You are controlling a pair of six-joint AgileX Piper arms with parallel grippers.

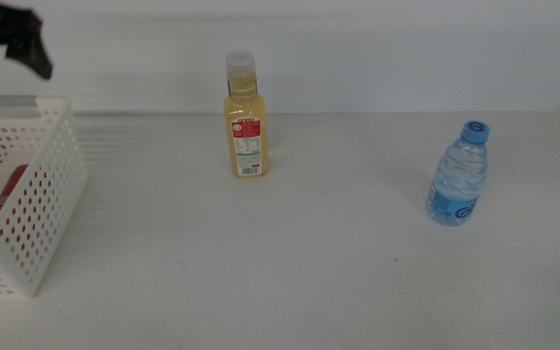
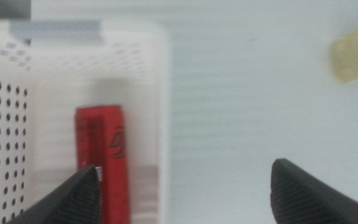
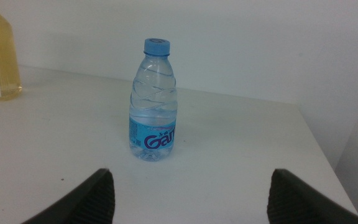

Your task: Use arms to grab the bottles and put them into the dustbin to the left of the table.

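With the red can (image 2: 101, 158) lying in the dustbin (image 1: 37, 209), my left gripper (image 2: 185, 186) hung empty over it, jaws spread, right gripper (image 3: 188, 196) also spread facing the water bottle (image 3: 153, 102) upright on the tabletop (image 1: 338, 253), juice bottle (image 1: 245, 122) probably next.

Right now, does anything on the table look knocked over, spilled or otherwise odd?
Nothing stands out. The juice bottle and water bottle stand upright, capped, no spill. The red can lies inside the dustbin.

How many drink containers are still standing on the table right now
2: the juice bottle stands upright mid-table, the water bottle upright further right. A red can already lies inside the dustbin.
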